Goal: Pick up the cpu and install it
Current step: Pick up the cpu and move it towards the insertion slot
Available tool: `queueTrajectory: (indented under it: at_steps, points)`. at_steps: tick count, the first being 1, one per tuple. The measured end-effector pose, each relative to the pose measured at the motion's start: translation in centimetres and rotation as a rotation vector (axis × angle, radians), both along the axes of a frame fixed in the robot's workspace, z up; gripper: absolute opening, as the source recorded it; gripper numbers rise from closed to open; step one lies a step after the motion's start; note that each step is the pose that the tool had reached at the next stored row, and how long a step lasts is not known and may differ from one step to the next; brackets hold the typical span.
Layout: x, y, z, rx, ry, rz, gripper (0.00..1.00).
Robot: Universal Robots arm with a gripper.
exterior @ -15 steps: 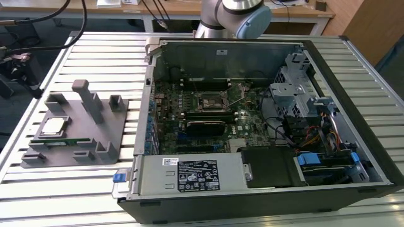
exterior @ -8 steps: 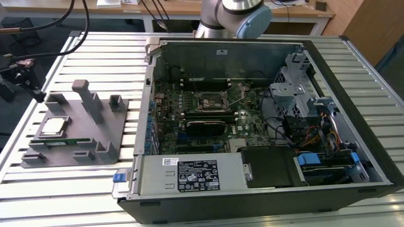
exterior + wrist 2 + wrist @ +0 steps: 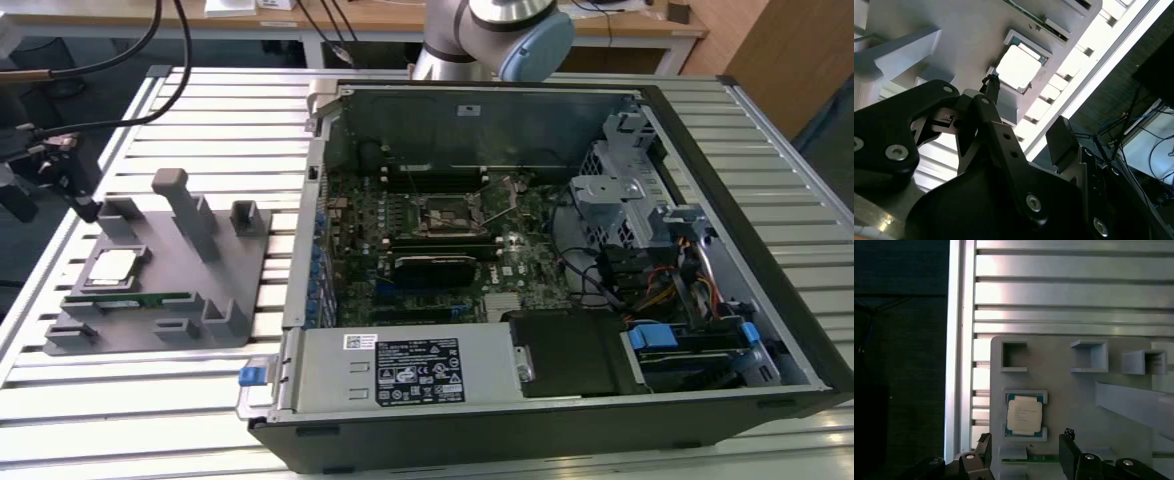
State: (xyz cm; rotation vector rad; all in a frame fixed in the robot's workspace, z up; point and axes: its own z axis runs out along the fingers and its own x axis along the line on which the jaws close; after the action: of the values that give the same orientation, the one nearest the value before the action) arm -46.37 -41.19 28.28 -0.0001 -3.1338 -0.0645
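Note:
The cpu [image 3: 112,266] is a small silver-topped square chip lying flat in a framed seat on the grey fixture plate [image 3: 160,320], at the exterior view's left. It also appears in both wrist views [image 3: 1024,415] [image 3: 1019,67]. My gripper [image 3: 74,185] hangs above the fixture's far left side. In the first wrist view the gripper [image 3: 1026,452] stands open, its two black fingers [image 3: 983,450] spread wider than the chip and apart from it, with nothing held. The black cpu socket [image 3: 451,216] sits mid-motherboard inside the open computer case [image 3: 747,330].
A long green memory stick [image 3: 127,298] lies on the fixture just in front of the cpu. Grey posts [image 3: 180,205] rise from the fixture plate. The slatted metal table [image 3: 134,400] ends close to the fixture's left side. Cables and drive cages fill the case's right part.

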Motion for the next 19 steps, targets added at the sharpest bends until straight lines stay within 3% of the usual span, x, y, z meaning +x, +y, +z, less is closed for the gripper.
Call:
queueTrajectory:
  at_steps: [19]
  points:
    - [0.0,0.00,-1.62,0.0000,0.0001,0.000,0.64]
